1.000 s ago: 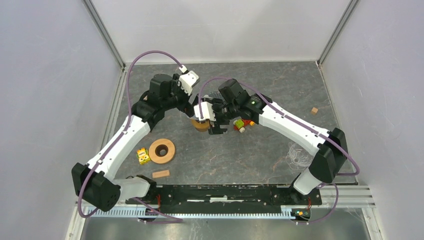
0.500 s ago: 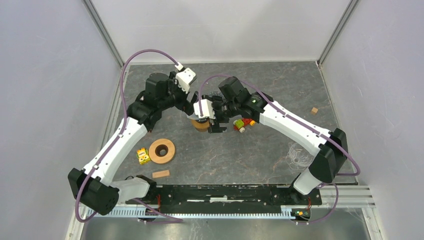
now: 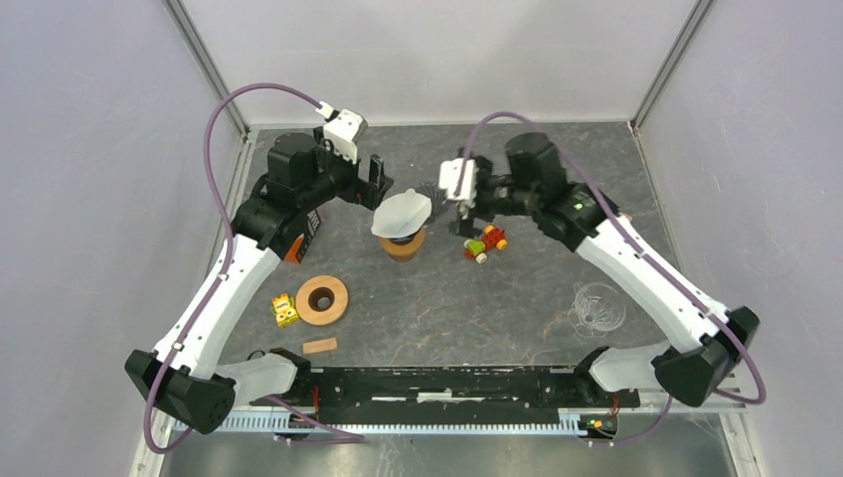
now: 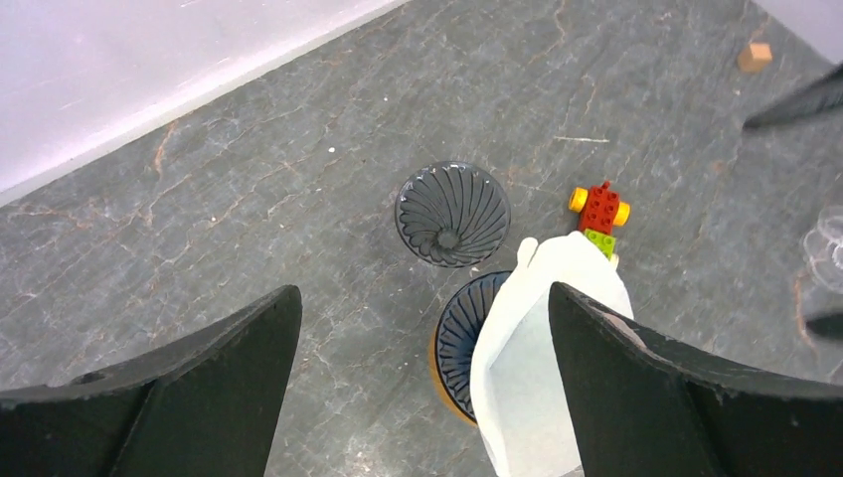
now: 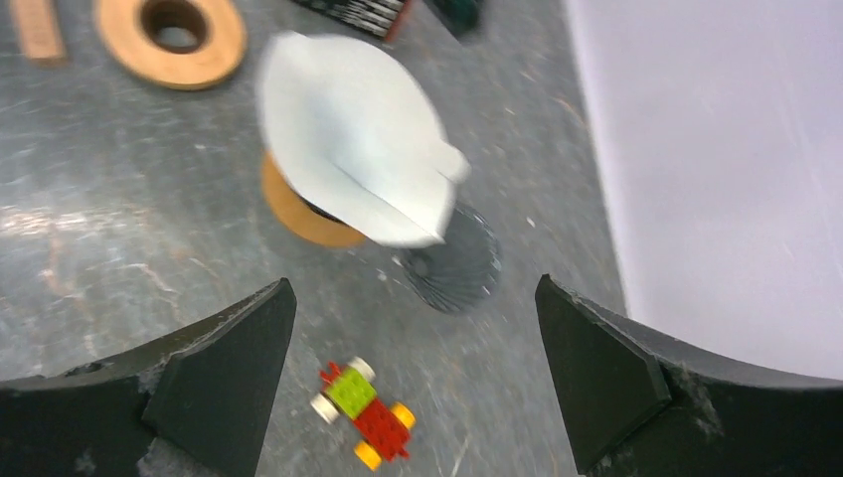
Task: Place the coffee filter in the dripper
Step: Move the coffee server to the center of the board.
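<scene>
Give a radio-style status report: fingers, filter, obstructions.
Left fingers open, empty. Right fingers open, empty. Coffee filter sits in dripper, standing tall above rim. Toy brick car beside it, apart; nothing blocking.

The white paper coffee filter [image 3: 402,212] sits opened out in the dripper [image 4: 459,330], a dark ribbed cone on a round wooden base, upright near the middle of the worktop [image 3: 517,298]. The filter leans sideways, its rim standing above the dripper's and hiding most of it.
</scene>
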